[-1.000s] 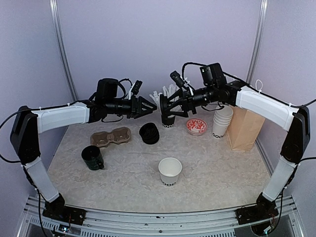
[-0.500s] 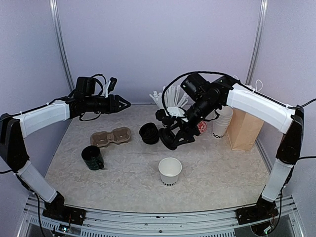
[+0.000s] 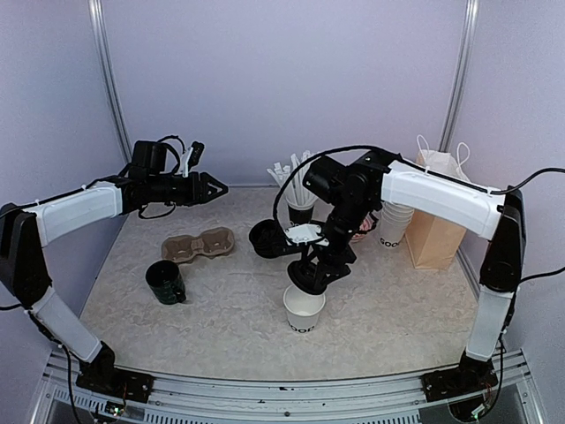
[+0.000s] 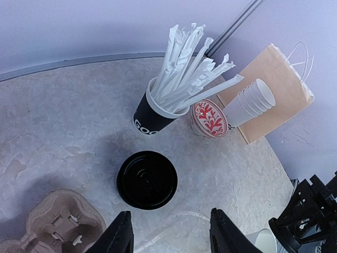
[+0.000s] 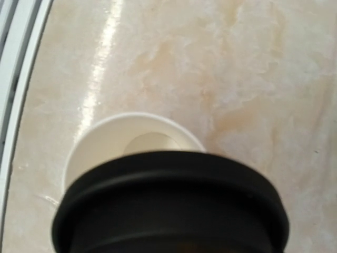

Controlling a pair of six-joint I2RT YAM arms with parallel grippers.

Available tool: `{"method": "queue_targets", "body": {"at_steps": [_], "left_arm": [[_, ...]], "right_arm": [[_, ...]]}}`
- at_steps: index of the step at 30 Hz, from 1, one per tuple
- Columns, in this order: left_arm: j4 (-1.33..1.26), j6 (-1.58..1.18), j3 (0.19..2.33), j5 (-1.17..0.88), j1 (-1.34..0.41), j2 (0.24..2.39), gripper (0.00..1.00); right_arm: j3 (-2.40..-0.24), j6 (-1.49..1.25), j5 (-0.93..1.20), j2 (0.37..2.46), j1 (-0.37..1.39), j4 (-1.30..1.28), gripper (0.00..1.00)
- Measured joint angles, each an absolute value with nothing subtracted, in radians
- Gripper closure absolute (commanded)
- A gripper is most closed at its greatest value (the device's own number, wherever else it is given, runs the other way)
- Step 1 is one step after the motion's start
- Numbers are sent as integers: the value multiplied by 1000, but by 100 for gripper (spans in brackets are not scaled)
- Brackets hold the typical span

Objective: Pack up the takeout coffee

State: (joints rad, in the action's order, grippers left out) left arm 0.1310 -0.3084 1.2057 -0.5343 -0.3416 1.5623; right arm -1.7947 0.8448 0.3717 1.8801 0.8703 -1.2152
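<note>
The takeout coffee's white paper cup (image 3: 304, 307) stands open and upright near the table's front middle, black lettering by its base. My right gripper (image 3: 311, 269) hangs just above it, shut on a round black lid (image 3: 308, 277). In the right wrist view that lid (image 5: 168, 205) fills the lower frame and hides the fingers, with the cup's rim (image 5: 100, 138) showing beyond it. My left gripper (image 3: 212, 187) is held high at the back left, open and empty. Its fingers (image 4: 120, 237) frame bare table below a stack of black lids (image 4: 147, 179).
A dark green mug (image 3: 165, 282) and a cardboard cup carrier (image 3: 199, 245) lie at the left. The black lid stack (image 3: 265, 238) sits mid-table. Behind are a black cup of straws (image 4: 158, 113), a red patterned dish (image 4: 209, 118), stacked white cups (image 3: 395, 225) and a paper bag (image 3: 437, 225).
The right arm swung down from the back to just above the white cup, carrying the black lid. The left arm pulled back to the left, then stayed nearly still.
</note>
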Motion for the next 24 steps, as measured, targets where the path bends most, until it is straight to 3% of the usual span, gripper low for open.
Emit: {"method": "queue_targets", "body": {"at_steps": [24], "left_arm": [[128, -308, 1205, -548, -342, 1562, 51]], "right_arm": [[-1787, 839, 302, 1912, 928, -1222, 36]]}}
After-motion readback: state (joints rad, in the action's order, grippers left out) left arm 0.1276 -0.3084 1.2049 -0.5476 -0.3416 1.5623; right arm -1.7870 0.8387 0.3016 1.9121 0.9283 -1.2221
